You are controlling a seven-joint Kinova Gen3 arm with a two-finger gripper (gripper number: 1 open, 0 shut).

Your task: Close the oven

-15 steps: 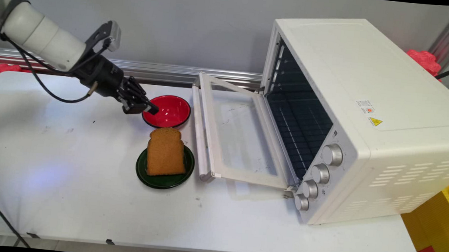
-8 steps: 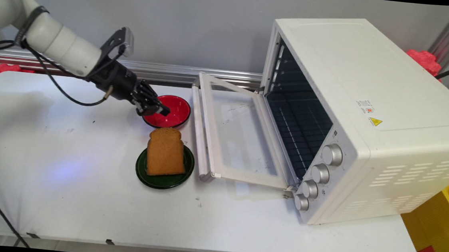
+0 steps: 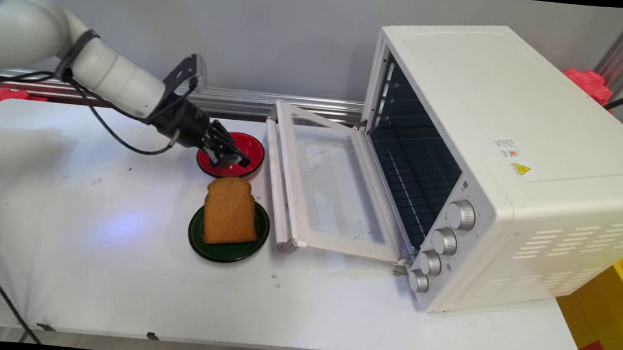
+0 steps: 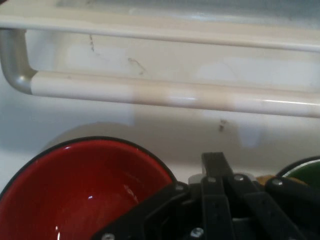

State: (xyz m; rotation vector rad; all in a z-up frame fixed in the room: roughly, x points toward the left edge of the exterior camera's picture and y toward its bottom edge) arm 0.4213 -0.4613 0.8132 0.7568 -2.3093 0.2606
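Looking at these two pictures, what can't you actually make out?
- Red bowl: in the main view the gripper covers its middle; in the hand view the bottom edge cuts it off.
- Green plate: the slice of bread hides its middle; the hand view catches only a sliver.
- Oven interior: dark in the main view, its depths unseen.
- Oven door handle: its right end runs out of the hand view.
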